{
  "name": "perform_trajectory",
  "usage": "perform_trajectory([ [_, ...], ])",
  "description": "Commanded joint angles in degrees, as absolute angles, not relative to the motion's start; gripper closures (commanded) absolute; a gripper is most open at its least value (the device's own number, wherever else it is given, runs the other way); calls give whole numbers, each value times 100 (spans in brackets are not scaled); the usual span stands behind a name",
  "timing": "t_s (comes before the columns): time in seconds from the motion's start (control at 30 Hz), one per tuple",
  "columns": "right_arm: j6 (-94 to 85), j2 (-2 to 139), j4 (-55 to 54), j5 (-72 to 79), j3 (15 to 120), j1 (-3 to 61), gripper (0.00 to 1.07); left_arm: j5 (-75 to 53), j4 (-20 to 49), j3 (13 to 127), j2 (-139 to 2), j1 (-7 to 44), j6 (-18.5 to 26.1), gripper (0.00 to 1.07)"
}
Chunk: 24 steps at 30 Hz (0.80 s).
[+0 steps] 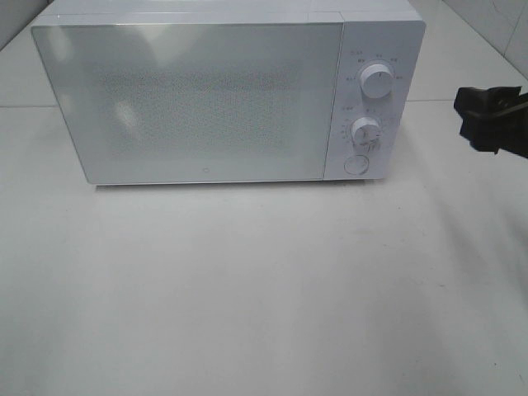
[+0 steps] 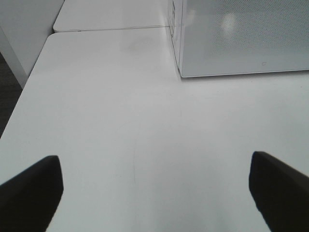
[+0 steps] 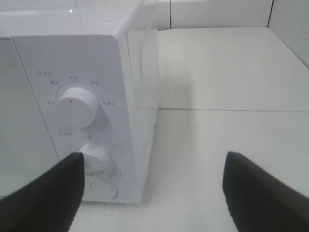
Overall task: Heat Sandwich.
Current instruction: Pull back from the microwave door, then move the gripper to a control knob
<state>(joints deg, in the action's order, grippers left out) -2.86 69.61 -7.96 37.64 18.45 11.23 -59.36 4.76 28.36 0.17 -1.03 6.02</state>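
- Microwave (image 1: 198,99): door closed; the sandwich shows in no view and is presumably inside.
- Right gripper (image 3: 154,159): jaws wide, empty, near the lower knob (image 3: 95,157). Likely step: setting the heating time, which calls for closing on that knob.
- Left gripper (image 2: 154,159): fully spread, empty, above the table (image 2: 120,96).

White matte table (image 1: 264,313), two tops butted together, thin seam (image 3: 231,109) running across toward the back. Behind: white tiled wall (image 3: 217,12) w/ dark vertical joints; same tiles at far corner in the ext. high view. Pale panel (image 2: 24,24) alongside table edge, strip of dark floor (image 2: 6,96) betw. the two. Soft, even overhead light; faint blurry shadows on tabletop.
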Motion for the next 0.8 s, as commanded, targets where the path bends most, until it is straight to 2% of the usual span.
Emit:
perform_trajectory([
  [0.03, -963, 7173, -1604, 4309, 1696, 1604, 31, -5896, 539, 2830, 178, -115, 550, 7],
  [0.33, -1346, 7764, -2956, 5374, 1547, 2710, 31, -5896, 539, 2830, 178, -115, 550, 7],
  [0.53, -1329, 8176, -3249, 5724, 1547, 3134, 31, -5896, 539, 2830, 178, -115, 550, 7],
  [0.8, -1341, 8909, -4297, 6549, 1547, 4068, 31, -5896, 539, 2830, 178, -115, 550, 7],
])
